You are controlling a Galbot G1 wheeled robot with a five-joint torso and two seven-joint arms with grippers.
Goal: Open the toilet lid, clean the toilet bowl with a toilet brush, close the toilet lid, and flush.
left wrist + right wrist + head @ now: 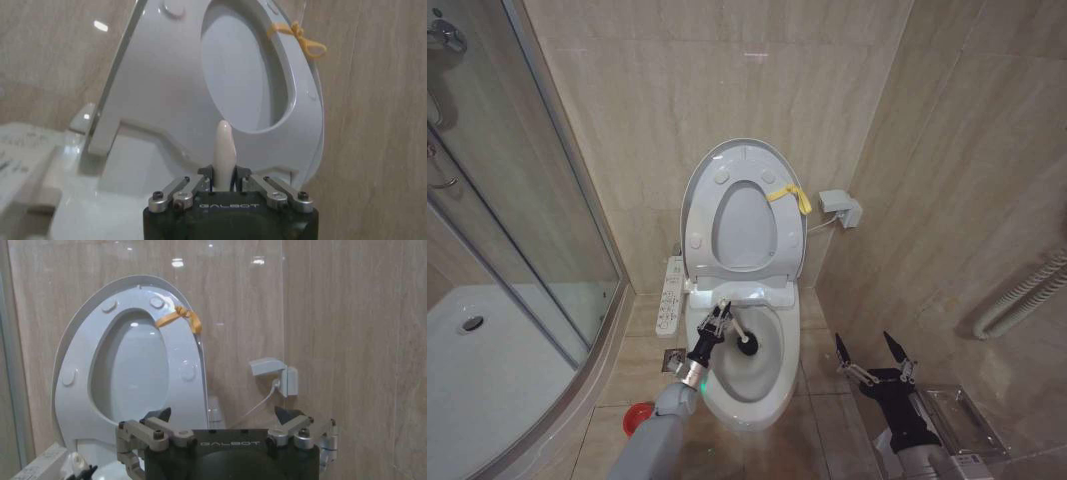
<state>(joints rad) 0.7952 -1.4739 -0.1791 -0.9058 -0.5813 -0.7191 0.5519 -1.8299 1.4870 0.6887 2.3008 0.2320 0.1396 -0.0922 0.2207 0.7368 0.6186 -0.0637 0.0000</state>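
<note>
My left gripper [718, 322] is over the back-left rim of the toilet bowl [772, 385], fingers clamped on the toilet brush [739, 335]. The thin white handle runs from my fingers down and to the right, and the dark bristle head sits inside the bowl, just right of the gripper, against the basin's upper inner wall. From my left wrist, the handle's pale tip [224, 145] pokes up between the closed fingers [175, 192]. The toilet lid [702, 195] stands raised against the back wall with the seat ring [782, 235] lifted against it, a yellow tie [789, 195] knotted on the ring's right side. My right gripper [872, 355] hangs to the right of the bowl, well apart from it, jaws spread wide and holding nothing. A red cup holder [636, 418] sits on the floor left of the pedestal.
</note>
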